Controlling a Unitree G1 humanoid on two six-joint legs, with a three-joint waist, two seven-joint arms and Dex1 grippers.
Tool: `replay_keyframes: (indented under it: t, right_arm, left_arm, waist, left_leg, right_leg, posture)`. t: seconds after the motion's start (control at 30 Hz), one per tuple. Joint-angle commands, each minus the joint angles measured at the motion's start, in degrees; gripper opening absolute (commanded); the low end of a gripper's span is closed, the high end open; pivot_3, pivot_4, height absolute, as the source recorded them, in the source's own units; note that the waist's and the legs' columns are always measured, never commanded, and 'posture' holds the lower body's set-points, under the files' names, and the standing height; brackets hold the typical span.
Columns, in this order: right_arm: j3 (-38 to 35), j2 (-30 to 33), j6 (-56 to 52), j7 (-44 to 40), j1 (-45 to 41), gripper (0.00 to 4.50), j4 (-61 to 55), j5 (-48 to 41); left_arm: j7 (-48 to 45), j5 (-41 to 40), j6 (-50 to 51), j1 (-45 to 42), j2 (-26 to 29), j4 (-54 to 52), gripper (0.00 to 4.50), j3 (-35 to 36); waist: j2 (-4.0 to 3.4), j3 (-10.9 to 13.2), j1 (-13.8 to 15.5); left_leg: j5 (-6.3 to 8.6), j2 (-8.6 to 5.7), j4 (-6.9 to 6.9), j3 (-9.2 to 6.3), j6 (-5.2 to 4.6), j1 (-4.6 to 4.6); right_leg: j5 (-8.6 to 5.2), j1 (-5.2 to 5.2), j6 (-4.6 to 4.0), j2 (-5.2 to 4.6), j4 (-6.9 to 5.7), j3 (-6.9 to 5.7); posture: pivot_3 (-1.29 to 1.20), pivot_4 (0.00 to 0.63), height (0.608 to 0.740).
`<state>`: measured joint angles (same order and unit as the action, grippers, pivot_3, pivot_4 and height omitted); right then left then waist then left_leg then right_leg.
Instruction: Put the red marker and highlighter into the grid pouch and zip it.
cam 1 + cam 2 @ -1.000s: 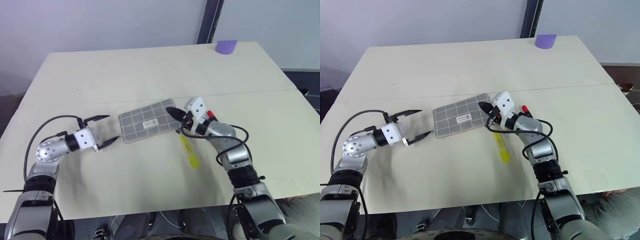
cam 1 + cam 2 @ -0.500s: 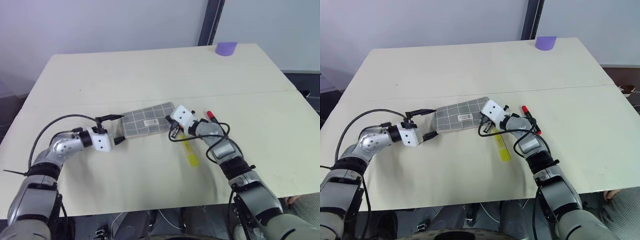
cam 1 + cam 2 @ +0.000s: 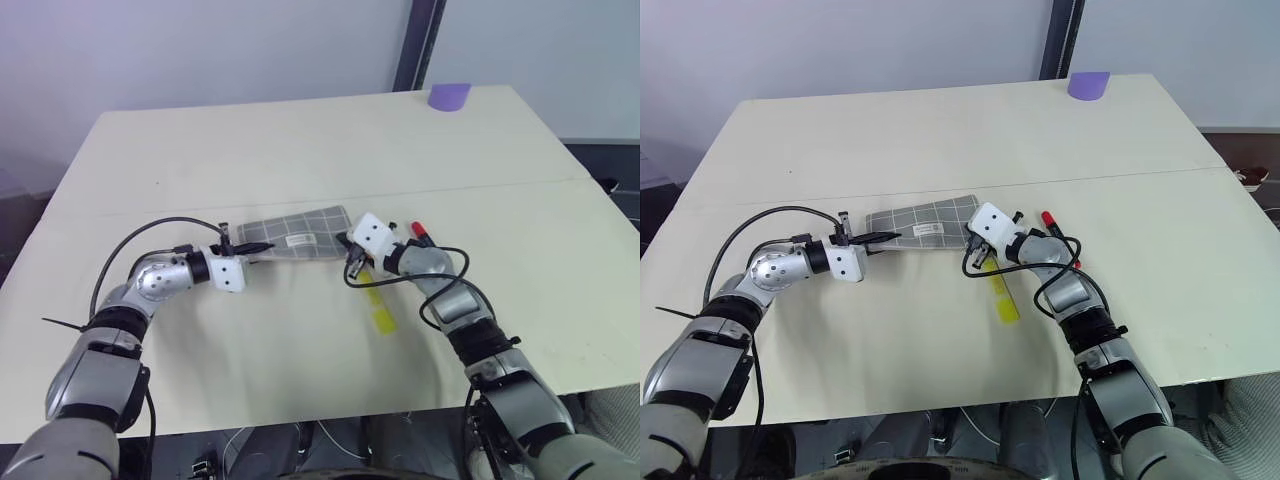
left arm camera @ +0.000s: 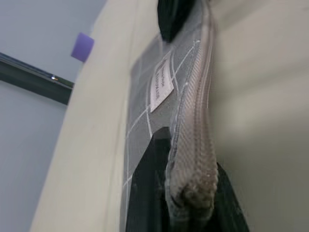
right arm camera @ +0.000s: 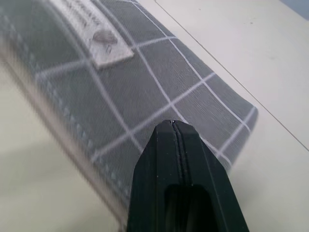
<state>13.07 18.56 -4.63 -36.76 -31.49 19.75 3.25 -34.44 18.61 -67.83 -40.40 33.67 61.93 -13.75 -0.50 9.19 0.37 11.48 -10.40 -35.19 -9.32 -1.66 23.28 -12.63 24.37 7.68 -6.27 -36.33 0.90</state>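
Head views: The grid pouch is bent, its near zipper edge lifted by the left gripper, near the middle of the cream table, its long axis running left to right. The left gripper reaches in from the left and is clamped on the pouch's left end. The right gripper sits at the pouch's right end, at the corner nearest the robot, fingers pressed together; whether they pinch anything cannot be told here. The highlighter lies on the table just below the right gripper, on the robot's side of the pouch. The red marker lies just beyond the right wrist, partly hidden by it. A purple disc rests at the far edge of the table, well apart from everything else. Black cables loop along both forearms.

Left wrist view: Both black fingers grip the pouch's zipper edge between them, one on each side. The white label shows further along the fabric, and the purple disc is far off.

Right wrist view: The two black fingers are closed against each other with no gap. Their tips lie over the gridded fabric close to the pouch's corner.
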Motion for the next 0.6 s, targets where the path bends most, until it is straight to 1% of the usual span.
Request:
replay_keyframes:
  t: [0.03,0.1,0.17,0.2,0.27,0.3,0.43,0.6]
  right_arm:
    - [-2.4,0.1,-1.8,-3.3,0.7,0.8,-6.1,-4.8]
    - [-3.7,-0.1,-2.7,-2.0,0.8,1.69,-8.1,-5.4]
    - [-6.8,0.1,-6.3,-1.3,1.6,2.74,-13.5,-8.6]
    - [-7.9,0.4,-8.1,-0.6,2.1,3.19,-15.8,-9.3]
    - [-7.5,2.6,-11.6,-1.6,3.9,4.14,-20.3,-9.1]
    - [-7.0,3.8,-13.5,-1.8,5.2,4.43,-22.7,-8.4]
    - [-7.2,6.5,-18.5,-0.5,8.7,4.43,-28.7,-7.9]
    - [-7.2,6.9,-20.5,2.4,9.3,4.43,-27.5,-6.3]
  left_arm:
    - [-4.0,-3.5,1.3,2.0,-1.7,1.3,0.0,-0.8]
    - [-6.2,-7.2,2.8,2.4,-2.6,0.5,0.0,0.4]
    - [-8.5,-12.7,6.2,3.3,-3.6,-1.5,0.0,2.9]
    - [-10.6,-14.9,8.0,4.0,-3.9,-2.8,0.0,3.4]
    - [-10.7,-15.9,9.6,5.4,-4.0,-5.2,0.0,4.1]
    - [-10.0,-15.9,10.3,6.1,-4.2,-6.3,0.0,4.4]
    - [-6.0,-15.8,13.6,8.4,-5.1,-10.0,0.0,5.7]
    - [-1.5,-13.9,16.7,10.1,-6.7,-13.6,0.0,6.2]
  waist:
    - [-0.01,0.0,-0.1]
    - [-0.01,0.0,-0.1]
    - [-0.01,0.0,0.0]
    - [-0.01,0.0,0.0]
    - [-0.01,0.0,0.1]
    - [0.01,0.0,0.1]
    - [0.0,0.0,0.2]
    - [0.01,0.0,0.3]
  left_leg:
    - [0.0,0.0,0.01,0.0,-0.01,0.0]
    - [0.01,0.0,0.02,0.0,-0.02,0.0]
    - [0.01,0.0,0.01,0.01,-0.02,0.01]
    - [0.01,0.0,0.01,0.0,-0.02,0.04]
    - [0.01,0.0,0.0,-0.02,-0.02,0.08]
    - [0.03,0.0,0.01,-0.02,-0.05,0.09]
    - [0.07,0.0,0.05,-0.01,-0.09,0.09]
    - [0.06,0.0,-0.01,0.02,-0.08,0.09]
  right_leg:
    - [0.0,0.0,0.0,0.0,0.0,0.0]
    - [0.0,0.01,0.0,0.0,0.0,0.0]
    - [0.0,0.02,0.0,-0.01,0.0,0.0]
    - [0.0,0.04,0.0,-0.01,0.0,0.0]
    - [0.0,0.09,0.0,-0.01,0.0,0.0]
    - [-0.01,0.09,0.01,-0.01,0.02,0.0]
    - [-0.03,0.09,0.03,-0.05,0.08,0.01]
    - [-0.03,0.05,0.03,-0.14,0.08,0.01]
  posture:
    - [0.0,0.15,0.74]
    - [0.0,0.15,0.74]
    - [0.0,0.15,0.74]
    - [0.0,0.15,0.74]
    - [0.0,0.15,0.74]
    - [0.0,0.15,0.74]
    - [0.0,0.15,0.74]
    - [0.0,0.15,0.74]
